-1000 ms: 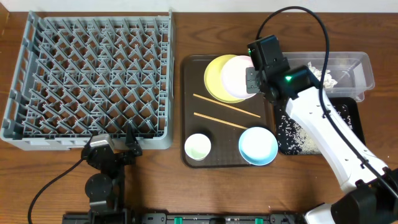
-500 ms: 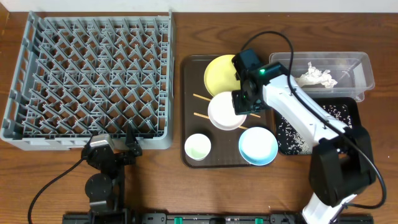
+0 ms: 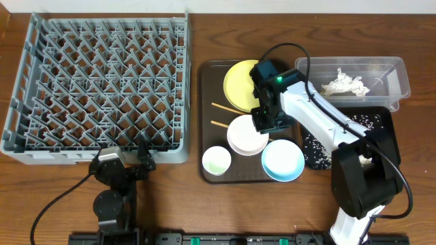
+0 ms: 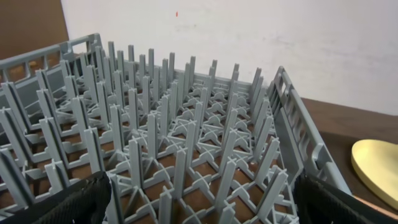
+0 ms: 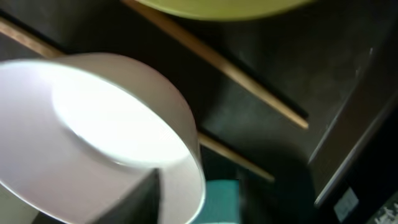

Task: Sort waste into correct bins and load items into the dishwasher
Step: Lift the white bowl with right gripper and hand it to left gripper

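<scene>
My right gripper (image 3: 263,122) (image 5: 183,199) is over the brown serving tray (image 3: 208,85), its fingers apart on either side of the white bowl's (image 3: 247,135) (image 5: 93,118) rim. The bowl rests upright across the chopsticks (image 3: 223,107) (image 5: 249,84). The yellow plate (image 3: 238,82) lies just behind it, with the light blue bowl (image 3: 283,160) and the small cup (image 3: 216,160) in front. My left gripper (image 3: 124,158) (image 4: 199,211) is open at the near edge of the grey dish rack (image 3: 95,82) (image 4: 186,124), with nothing between its fingers.
At the right, the clear tub (image 3: 398,75) holds a crumpled napkin (image 3: 346,85). In front of it, the black tray (image 3: 390,126) has rice scraps (image 3: 317,146) scattered in it. My right arm reaches across both of them.
My right gripper carried the white bowl from above the yellow plate forward and down onto the tray. Its jaws have begun to part. The left arm has not moved.
</scene>
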You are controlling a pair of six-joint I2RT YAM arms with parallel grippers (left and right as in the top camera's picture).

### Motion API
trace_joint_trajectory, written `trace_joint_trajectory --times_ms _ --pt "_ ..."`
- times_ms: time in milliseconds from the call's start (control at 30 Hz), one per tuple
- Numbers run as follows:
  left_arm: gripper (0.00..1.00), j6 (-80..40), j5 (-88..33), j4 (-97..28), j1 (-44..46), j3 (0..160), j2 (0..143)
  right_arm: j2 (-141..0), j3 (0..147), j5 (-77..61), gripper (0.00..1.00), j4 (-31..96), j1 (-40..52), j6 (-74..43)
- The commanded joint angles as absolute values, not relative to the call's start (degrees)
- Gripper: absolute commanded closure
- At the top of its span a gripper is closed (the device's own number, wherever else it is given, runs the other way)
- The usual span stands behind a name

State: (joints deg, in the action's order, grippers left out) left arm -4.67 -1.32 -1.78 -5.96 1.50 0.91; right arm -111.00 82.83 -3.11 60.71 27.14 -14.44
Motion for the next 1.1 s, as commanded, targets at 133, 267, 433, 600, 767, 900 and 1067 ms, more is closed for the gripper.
trace_joint_trajectory --times_ms 133,267,433,600,767,900,1067 --pt "0.05 -6.72 -3.07 -5.02 -6.04 7.05 4.99 -110.78 90.7 -4.58 0.56 62.81 24.95 -11.94" --pt "0.05 -6.72 -6.83 -9.3 -6.04 17.67 15.16 -109.8 101.06 -4.54 0.52 67.2 22.55 -9.98" --pt "0.05 -6.74 -20.73 -20.1 -6.02 38.48 37.76 -108.95 113.67 -4.56 0.44 73.28 18.15 -8.45" --pt "0.05 -6.74 -25.1 -36.01 -6.04 56.66 54.3 -108.97 115.37 -11.31 0.48 76.38 17.58 -5.08" --pt "0.05 -6.72 -25.04 -44.97 -6.11 68.93 61.12 -108.99 109.23 -18.68 0.52 78.61 23.57 -2.9" --pt "0.05 -6.7 -24.88 -44.47 -6.11 70.67 60.84 -108.99 101.27 -19.79 0.51 75.9 30.7 -2.83" --pt "0.02 -6.24 -23.29 -45.3 -6.09 70.63 60.71 -108.99 93.45 -19.53 0.49 71.07 38.11 -1.61"
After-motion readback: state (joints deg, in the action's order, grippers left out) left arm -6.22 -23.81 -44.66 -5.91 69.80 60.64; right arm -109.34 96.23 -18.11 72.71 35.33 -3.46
